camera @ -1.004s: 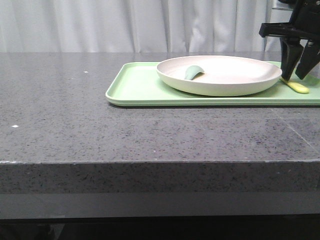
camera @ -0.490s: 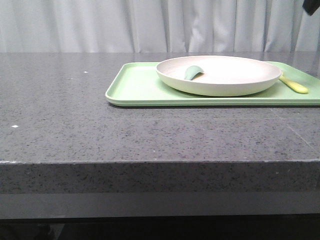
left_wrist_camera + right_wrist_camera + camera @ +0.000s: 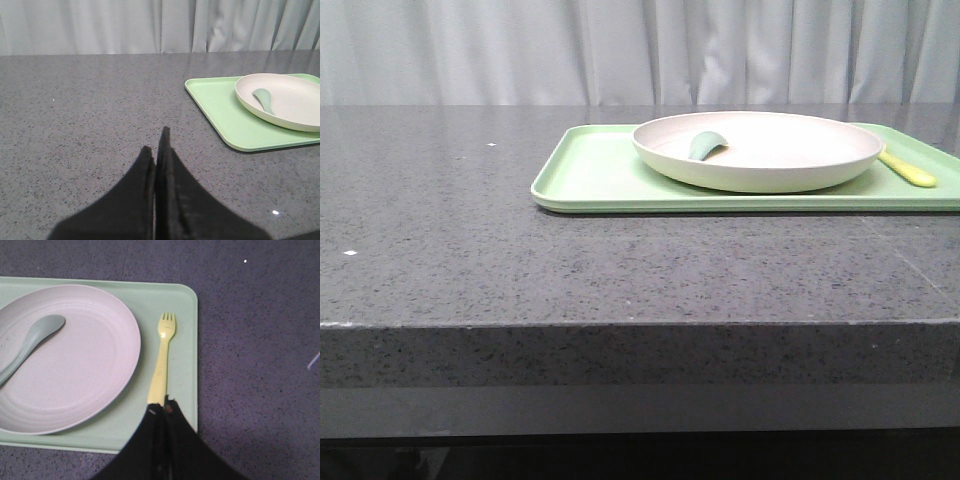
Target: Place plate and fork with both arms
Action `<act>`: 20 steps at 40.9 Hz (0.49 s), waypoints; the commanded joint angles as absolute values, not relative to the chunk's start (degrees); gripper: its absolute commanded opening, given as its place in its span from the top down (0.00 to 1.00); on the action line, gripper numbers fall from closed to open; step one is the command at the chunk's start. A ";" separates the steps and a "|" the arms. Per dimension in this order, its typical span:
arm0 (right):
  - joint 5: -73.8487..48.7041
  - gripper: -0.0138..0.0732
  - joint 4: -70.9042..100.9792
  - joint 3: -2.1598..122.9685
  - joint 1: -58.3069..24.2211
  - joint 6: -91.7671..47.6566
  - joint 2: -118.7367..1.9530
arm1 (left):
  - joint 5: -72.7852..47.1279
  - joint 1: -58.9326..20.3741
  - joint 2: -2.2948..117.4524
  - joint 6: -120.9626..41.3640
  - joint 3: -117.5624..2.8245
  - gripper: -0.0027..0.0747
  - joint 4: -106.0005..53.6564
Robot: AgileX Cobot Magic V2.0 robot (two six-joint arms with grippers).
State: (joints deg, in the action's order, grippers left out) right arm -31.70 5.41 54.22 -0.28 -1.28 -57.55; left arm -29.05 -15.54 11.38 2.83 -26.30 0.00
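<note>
The off-white plate (image 3: 750, 182) sits on the light-green tray (image 3: 590, 175), also seen as the plate (image 3: 85, 375) from above. The pale-yellow fork (image 3: 910, 172) lies flat on the tray just right of the plate; in the right wrist view the fork (image 3: 162, 357) points its tines away from me. My right gripper (image 3: 162, 407) hangs well above the fork's handle end, shut with nothing in it, and is outside the front view. My left gripper (image 3: 157, 142) is shut and empty over bare counter, left of the tray (image 3: 220, 115) and plate (image 3: 260, 109).
A small teal spoon (image 3: 705, 145) rests inside the plate near its left side. The tray takes up the right back part of the grey speckled counter (image 3: 470, 250). A white curtain hangs behind the counter.
One second ago my right gripper stood open around the fork's handle at the tray's right end. It has risen out of the front view, leaving the fork on the tray.
</note>
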 commanded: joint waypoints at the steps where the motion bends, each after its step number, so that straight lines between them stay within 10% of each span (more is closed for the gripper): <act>1: -22.82 0.92 5.02 48.90 -0.29 -2.04 -49.73 | -24.62 -15.50 11.85 2.79 -27.84 0.99 0.00; 20: -15.19 0.92 4.96 24.33 -0.29 -3.35 -14.23 | -24.62 -15.50 11.85 2.79 -27.84 0.99 0.00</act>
State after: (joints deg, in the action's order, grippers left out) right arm -20.41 5.41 24.61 -0.28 -2.76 -17.59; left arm -29.05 -15.54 11.38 2.83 -26.30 0.00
